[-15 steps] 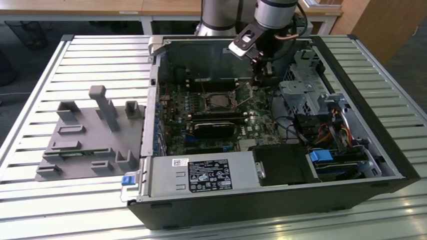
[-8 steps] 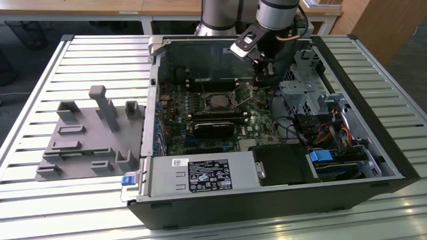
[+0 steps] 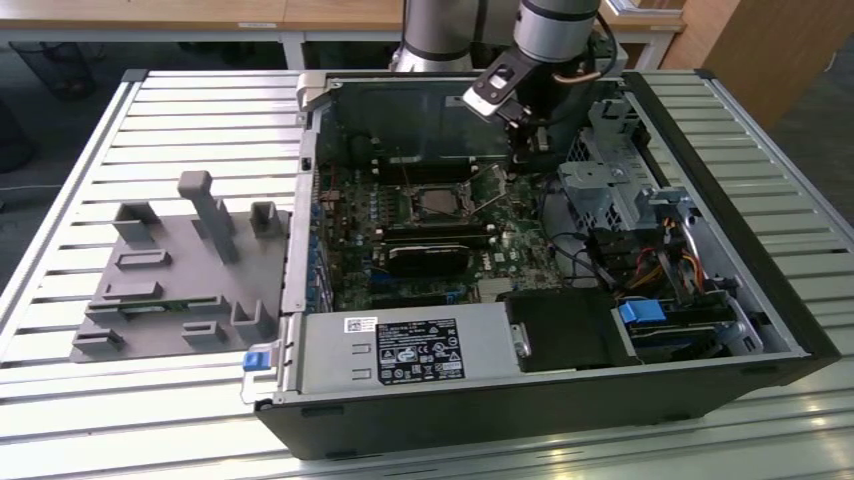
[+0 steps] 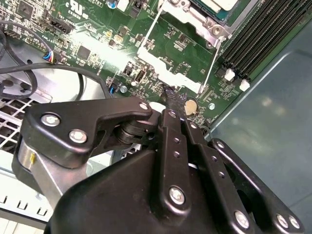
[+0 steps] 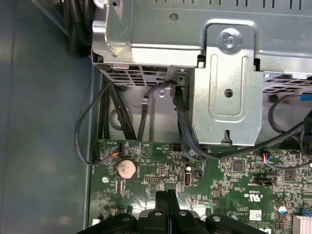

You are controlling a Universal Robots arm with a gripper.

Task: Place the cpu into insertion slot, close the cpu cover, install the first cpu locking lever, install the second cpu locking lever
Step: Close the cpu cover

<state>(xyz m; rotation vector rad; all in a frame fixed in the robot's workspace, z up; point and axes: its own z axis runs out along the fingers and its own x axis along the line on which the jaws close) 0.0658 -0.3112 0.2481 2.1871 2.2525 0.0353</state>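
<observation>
Bright, diffuse daylight. White slatted metal table (image 3: 147, 425) blew out in front of the open black computer case (image 3: 534, 425). Inside the case it was dimmer and shaded. Glare patches hit the green motherboard (image 4: 92, 34); black metal gripper (image 4: 171, 101) looked underexposed.

From here my arm (image 3: 553, 28) hangs nearly upright at the far side of the exterior view. My end effector (image 3: 531, 140) points straight down, and in both wrist views its two black fingers (image 5: 162, 204) are pressed flat together.
</observation>
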